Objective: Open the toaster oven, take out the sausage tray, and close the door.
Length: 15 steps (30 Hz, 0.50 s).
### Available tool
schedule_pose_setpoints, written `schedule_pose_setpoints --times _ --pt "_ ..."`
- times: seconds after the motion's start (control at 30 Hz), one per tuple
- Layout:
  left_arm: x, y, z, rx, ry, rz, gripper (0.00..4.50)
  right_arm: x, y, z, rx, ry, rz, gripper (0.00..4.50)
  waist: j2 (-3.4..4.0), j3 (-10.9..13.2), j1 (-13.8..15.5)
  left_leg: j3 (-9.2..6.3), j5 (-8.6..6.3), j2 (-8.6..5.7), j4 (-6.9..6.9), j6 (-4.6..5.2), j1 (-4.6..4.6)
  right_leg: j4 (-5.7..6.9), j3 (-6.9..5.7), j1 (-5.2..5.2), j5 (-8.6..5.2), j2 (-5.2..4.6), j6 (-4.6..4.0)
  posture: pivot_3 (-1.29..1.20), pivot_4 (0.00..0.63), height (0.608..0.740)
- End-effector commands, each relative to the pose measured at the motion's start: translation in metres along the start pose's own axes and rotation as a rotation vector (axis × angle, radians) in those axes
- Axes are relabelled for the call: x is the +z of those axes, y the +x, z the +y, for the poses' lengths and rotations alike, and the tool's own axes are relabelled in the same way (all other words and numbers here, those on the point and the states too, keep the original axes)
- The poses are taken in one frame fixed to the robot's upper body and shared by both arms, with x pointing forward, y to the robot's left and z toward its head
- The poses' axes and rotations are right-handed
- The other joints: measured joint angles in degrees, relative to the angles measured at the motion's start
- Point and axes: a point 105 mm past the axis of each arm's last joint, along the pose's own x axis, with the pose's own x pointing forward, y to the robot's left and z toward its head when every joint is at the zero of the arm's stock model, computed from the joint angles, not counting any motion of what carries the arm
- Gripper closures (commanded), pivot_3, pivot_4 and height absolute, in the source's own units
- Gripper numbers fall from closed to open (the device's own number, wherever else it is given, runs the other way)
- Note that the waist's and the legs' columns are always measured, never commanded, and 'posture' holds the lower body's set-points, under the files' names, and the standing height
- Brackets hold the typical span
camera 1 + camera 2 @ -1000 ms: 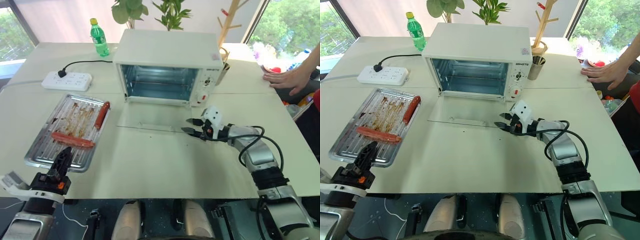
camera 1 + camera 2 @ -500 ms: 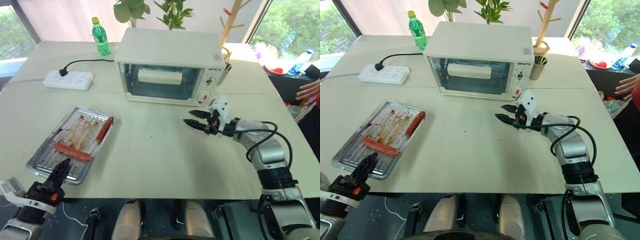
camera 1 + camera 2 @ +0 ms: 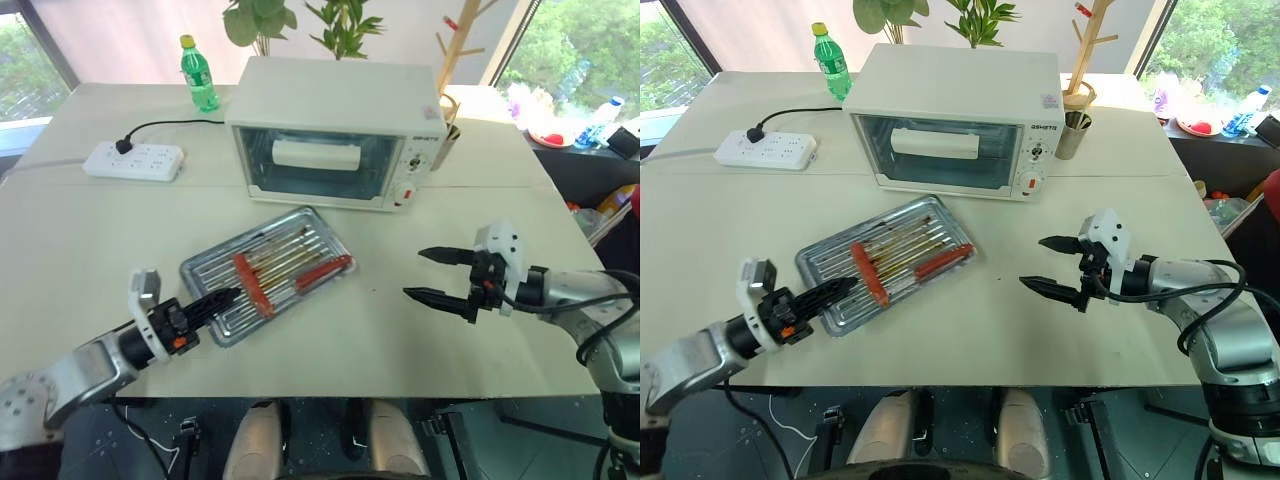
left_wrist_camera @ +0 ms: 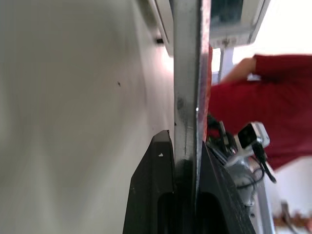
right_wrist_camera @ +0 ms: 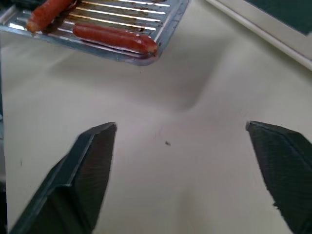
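Note:
The white toaster oven (image 3: 335, 130) stands at the back of the table, its glass door (image 3: 320, 168) shut. In front of it, mid-table, the shiny sausage tray (image 3: 205, 268) lies at an angle with two red sausages (image 3: 247, 282) on its rack. My left gripper (image 3: 218, 299) is shut on the tray's near left corner; the left wrist view shows the tray's rim (image 4: 187, 97) pinched between the fingers. My right gripper (image 3: 413, 273) hovers open to the right of the tray, jaws wide apart and nothing between them. The right wrist view catches the tray's end and both sausages (image 5: 114, 38).
A green bottle (image 3: 199, 75) and a white power strip (image 3: 134, 160) with its cable sit at the back left. A cup (image 3: 449, 125) stands right of the oven. A person in red (image 4: 253, 107) is past the table's right side.
The door went from open to shut. The tray slid from the left edge to mid-table and turned, my left gripper with it. My right gripper drew back rightward and opened wider.

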Motion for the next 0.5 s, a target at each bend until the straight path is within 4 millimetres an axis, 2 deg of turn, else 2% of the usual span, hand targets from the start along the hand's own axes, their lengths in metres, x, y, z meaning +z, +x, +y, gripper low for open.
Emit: schedule_pose_setpoints --times 0.03,0.2,0.5 --pt "0.000 0.013 -0.005 -0.047 -0.006 0.108 4.50 0.010 -0.012 0.004 -0.042 -0.041 -0.016 0.05 -0.01 0.00 -0.09 0.00 0.00 0.00 0.00 0.00 -0.01 -0.02 0.00 0.00 0.00 0.00 0.00 0.00 0.150 0.717" --pt "0.008 0.042 0.002 -0.029 0.012 0.246 4.50 0.001 -0.024 0.013 -0.109 -0.021 0.008 0.05 -0.02 -0.01 0.71 0.05 0.03 -0.20 0.00 -0.05 -0.06 -0.01 -0.04 0.01 0.02 0.01 0.05 0.00 0.150 0.717" --pt "0.014 0.073 0.013 -0.003 0.066 0.343 4.50 -0.004 -0.029 0.019 -0.182 0.001 0.014 0.05 -0.02 0.00 1.34 0.08 0.03 -0.20 0.00 -0.05 -0.06 -0.02 -0.05 0.00 0.03 0.00 0.06 0.00 0.150 0.717"
